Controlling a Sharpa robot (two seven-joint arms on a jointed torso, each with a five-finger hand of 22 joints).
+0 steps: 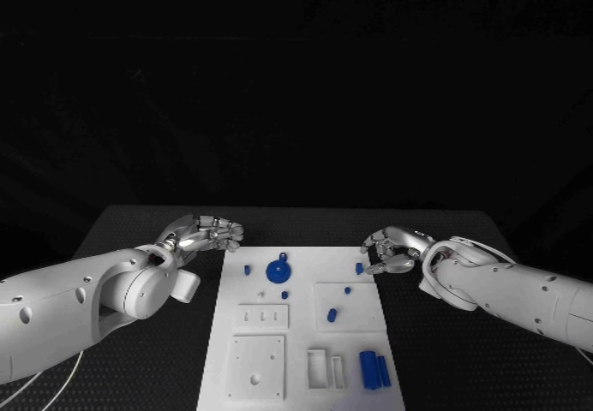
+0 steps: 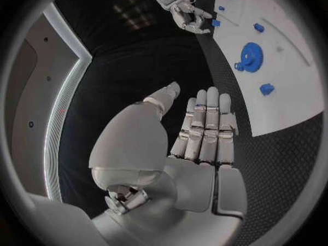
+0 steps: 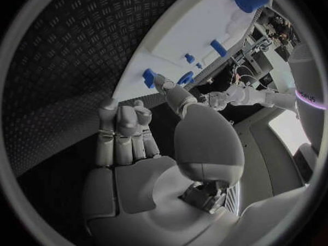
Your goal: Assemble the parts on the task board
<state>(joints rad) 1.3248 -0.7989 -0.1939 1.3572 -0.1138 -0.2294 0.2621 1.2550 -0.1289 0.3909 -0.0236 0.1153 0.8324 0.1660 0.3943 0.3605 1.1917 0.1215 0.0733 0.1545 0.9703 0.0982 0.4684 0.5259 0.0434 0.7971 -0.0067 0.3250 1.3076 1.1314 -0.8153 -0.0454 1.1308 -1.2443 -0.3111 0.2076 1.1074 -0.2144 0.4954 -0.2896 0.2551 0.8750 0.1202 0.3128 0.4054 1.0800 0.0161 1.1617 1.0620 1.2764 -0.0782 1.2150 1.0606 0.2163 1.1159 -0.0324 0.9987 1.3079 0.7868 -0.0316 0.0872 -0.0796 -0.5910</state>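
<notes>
The task board [image 1: 302, 330] lies in the middle of the black table [image 1: 136, 231], with the blue parts spread over it: a round blue gear [image 1: 279, 272] at its far left, a small blue peg [image 1: 360, 268] at its far right edge, a blue pin [image 1: 332, 316] on the raised plate right of centre, and blue bars [image 1: 374, 370] at the near right. The right hand [image 1: 393, 251] hovers at the far right edge of the board, just beside the small blue peg, fingers curled inward and thumb reaching toward it; whether it has contact or hold cannot be told. The left hand [image 1: 207, 233] waits off the board's far left corner, fingers bent, holding nothing. The step in hand appears to be picking the peg. Bring thumb and finger to opposite sides of the peg, confirm a firm pinch, then lift straight up so the board does not shift
</notes>
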